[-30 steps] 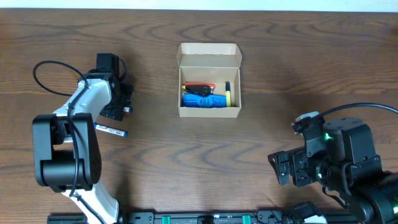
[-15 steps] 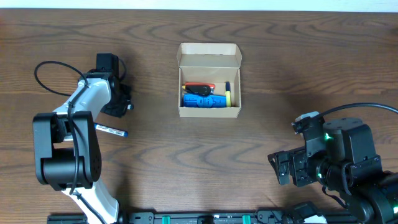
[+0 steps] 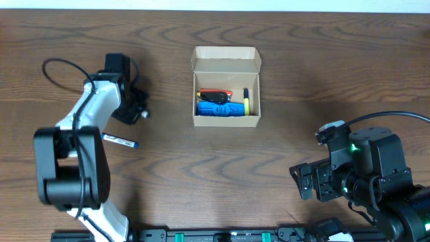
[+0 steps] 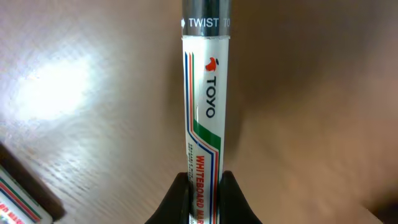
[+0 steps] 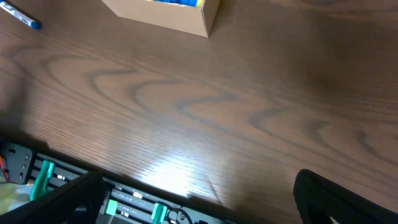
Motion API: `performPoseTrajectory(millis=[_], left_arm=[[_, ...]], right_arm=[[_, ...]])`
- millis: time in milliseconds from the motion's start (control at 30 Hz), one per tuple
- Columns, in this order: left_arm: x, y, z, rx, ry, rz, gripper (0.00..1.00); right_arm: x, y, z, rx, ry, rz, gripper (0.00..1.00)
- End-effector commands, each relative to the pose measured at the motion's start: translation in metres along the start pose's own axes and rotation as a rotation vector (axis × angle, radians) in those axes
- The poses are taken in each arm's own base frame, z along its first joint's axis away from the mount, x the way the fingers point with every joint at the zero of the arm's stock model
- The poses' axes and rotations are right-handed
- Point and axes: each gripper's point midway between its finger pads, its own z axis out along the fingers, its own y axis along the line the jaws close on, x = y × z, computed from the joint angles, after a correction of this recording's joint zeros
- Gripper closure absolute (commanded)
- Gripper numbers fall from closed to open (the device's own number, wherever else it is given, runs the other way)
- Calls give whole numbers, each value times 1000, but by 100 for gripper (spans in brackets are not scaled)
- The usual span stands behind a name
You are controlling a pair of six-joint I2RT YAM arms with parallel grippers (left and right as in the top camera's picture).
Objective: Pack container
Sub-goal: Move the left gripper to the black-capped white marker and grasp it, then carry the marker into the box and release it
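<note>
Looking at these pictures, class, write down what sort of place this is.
Probably a robotics test bench: a wooden table, a left arm whose gripper holds a whiteboard marker, a right arm, and a cardboard box holding pens.

A dark brown desk (image 3: 316, 74) with swirling wood grain carries a plain tan container (image 3: 226, 62) showing a bright blue item (image 3: 220, 109), a yellow marker (image 3: 246, 103) and a red-and-black piece (image 3: 215, 94). The whiteboard marker (image 4: 203, 106) is white with red lettering, green and red stripes and a grey cap lettered in white. A loose pen (image 3: 119, 140) is white, tipped blue. The left arm (image 3: 94, 111) is white and black, and the right arm (image 3: 376, 168) is black with a green light (image 3: 351, 148).
</note>
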Motion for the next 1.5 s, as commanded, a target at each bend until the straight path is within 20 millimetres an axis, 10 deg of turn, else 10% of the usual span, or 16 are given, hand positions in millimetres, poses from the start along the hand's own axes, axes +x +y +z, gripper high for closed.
performPoseTrajectory(millis=[0, 333, 733, 1367, 1467], left_arm=[[-14, -58, -80, 171, -191, 375, 94], [73, -126, -169, 384, -355, 1326, 94], [183, -148, -159, 311, -527, 2383, 94], [169, -135, -51, -29, -294, 2617, 94], [169, -135, -41, -34, -275, 2620, 82]], right_arm=[[0, -1, 0, 0, 1, 15, 1], [0, -1, 0, 0, 1, 15, 1], [0, -1, 0, 0, 1, 15, 1], [0, -1, 0, 0, 1, 15, 1], [0, -1, 0, 0, 1, 15, 1]])
